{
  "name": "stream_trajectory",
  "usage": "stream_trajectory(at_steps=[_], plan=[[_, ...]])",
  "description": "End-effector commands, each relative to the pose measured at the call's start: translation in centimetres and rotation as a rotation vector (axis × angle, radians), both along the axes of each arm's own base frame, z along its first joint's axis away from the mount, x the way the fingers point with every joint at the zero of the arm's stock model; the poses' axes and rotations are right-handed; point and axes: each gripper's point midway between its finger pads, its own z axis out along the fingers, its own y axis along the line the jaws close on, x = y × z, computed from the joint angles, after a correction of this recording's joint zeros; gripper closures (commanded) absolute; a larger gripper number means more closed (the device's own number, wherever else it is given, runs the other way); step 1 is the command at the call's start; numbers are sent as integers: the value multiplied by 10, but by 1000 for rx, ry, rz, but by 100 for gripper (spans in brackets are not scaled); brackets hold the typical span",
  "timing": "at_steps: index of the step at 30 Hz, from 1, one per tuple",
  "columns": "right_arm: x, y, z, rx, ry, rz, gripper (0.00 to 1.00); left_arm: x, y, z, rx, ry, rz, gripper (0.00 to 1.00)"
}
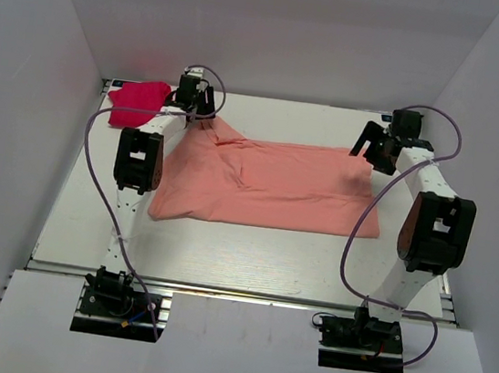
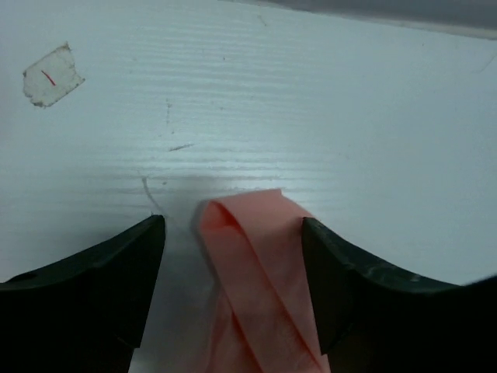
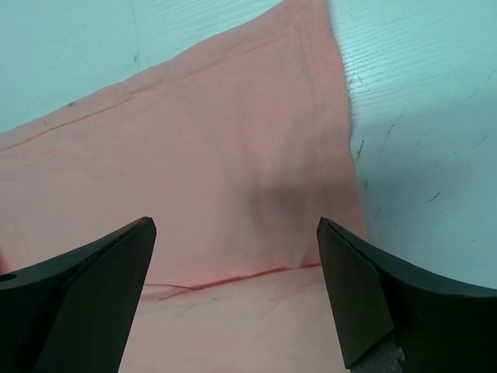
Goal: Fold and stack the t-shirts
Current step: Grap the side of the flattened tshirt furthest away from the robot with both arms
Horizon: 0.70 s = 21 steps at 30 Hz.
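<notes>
Top view, pink tee (image 1: 277, 186): spread across the middle of the table (image 1: 222, 256), creased, with one corner drawn up to the far left.
Top view, red tee (image 1: 136, 103): a small folded bundle in the far-left corner.
Top view, left gripper (image 1: 196, 106): at the pink tee's far-left corner, just beside the red tee.
Top view, right gripper (image 1: 374, 148): over the pink tee's far-right corner.
Top view, room: plain white walls (image 1: 19, 119) close in three sides.
Left wrist, left gripper (image 2: 233, 229): jaws apart, astride a folded pink strip (image 2: 256, 256) and not clamped on it.
Left wrist, surface: white, finely ribbed, scuffed, with a torn scrap (image 2: 51, 75) stuck down.
Right wrist, right gripper (image 3: 237, 229): released, wide above the hemmed edge of the pink tee (image 3: 194, 171).
Progress: the red tee looks done. The pink tee likely needs most of its folds, then stacking.
</notes>
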Motion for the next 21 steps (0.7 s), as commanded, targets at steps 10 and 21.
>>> stream_trajectory(at_steps=[10, 21], plan=[[37, -14, 0, -75, -39, -21, 10, 6, -10, 20, -46, -73, -27, 91], [105, -37, -30, -186, -42, -67, 10, 13, -11, 64, -59, -147, -30, 100]])
